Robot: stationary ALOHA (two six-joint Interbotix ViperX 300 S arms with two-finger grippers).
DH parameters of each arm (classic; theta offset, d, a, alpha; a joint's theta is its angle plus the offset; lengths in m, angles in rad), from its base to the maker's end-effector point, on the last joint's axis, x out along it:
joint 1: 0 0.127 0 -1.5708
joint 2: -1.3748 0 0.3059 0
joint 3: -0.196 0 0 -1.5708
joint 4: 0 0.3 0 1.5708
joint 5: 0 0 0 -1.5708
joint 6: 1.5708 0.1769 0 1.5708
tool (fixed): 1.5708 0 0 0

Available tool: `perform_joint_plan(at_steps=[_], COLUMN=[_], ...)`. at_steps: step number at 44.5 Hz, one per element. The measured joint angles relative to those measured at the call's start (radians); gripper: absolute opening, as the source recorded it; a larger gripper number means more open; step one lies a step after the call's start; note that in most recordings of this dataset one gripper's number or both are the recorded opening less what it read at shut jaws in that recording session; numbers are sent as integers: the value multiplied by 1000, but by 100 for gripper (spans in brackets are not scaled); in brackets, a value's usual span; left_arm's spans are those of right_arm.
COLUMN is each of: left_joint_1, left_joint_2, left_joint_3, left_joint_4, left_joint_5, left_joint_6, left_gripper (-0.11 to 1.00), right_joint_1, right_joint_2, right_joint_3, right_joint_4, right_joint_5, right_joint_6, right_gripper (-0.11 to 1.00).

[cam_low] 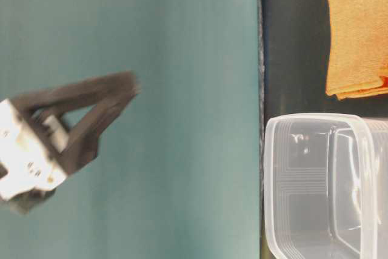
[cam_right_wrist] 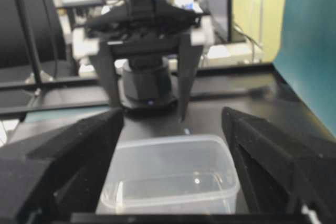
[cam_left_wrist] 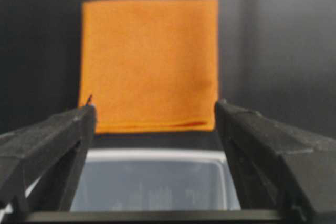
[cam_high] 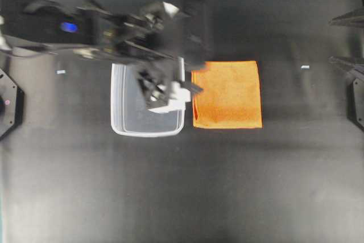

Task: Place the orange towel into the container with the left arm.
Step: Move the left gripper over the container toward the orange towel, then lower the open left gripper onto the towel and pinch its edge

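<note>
- The black table [cam_high: 239,186] fills the overhead view, and everything else lies on its upper half.
- The left arm [cam_high: 85,32] reaches in from nine o'clock towards the middle and is blurred along most of its length.
- The orange towel [cam_high: 227,94] lies flat and folded, just past centre towards three o'clock. In the left wrist view it sits at twelve o'clock [cam_left_wrist: 149,61], beyond the tub's far rim and between the two fingers, touched by neither.
- The container [cam_high: 128,120] stands upright just beside the towel, on its nine o'clock side; a narrow strip of table shows between them. Nothing shows inside it in the right wrist view [cam_right_wrist: 170,174] or in the table-level view [cam_low: 327,186].
- The left gripper [cam_high: 190,86] hangs over the three o'clock half of the container, its tips over the gap towards the towel. Its jaws stand wide apart and hold nothing; the left wrist view shows one black finger [cam_left_wrist: 50,145] at seven o'clock, the other at five o'clock.
- The right gripper [cam_right_wrist: 173,166] shows at the three o'clock edge of the overhead view and in its own wrist view, there with fingers spread wide at seven and five o'clock with nothing between them, facing the container and the left arm behind it.
</note>
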Motion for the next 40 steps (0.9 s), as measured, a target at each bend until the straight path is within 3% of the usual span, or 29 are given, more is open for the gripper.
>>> perform_joint_plan(at_steps=[10,19,40], left_joint_1=[-6,3,20], left_joint_2=[199,334,541], left_joint_3=[-146,-218,-247], left_joint_4=[0,0,2], left_joint_5=[103,84,6], left_joint_6=[15,75,117], left_gripper=[91,91,91], right_joint_1=[0,0,0], right_joint_2=[-20,-32,-37], right_joint_3=[18,20,28], right_joint_4=[0,2,2], right_joint_5=[9,9,12], right_joint_6=[0,0,0], right_gripper=[74,74,74])
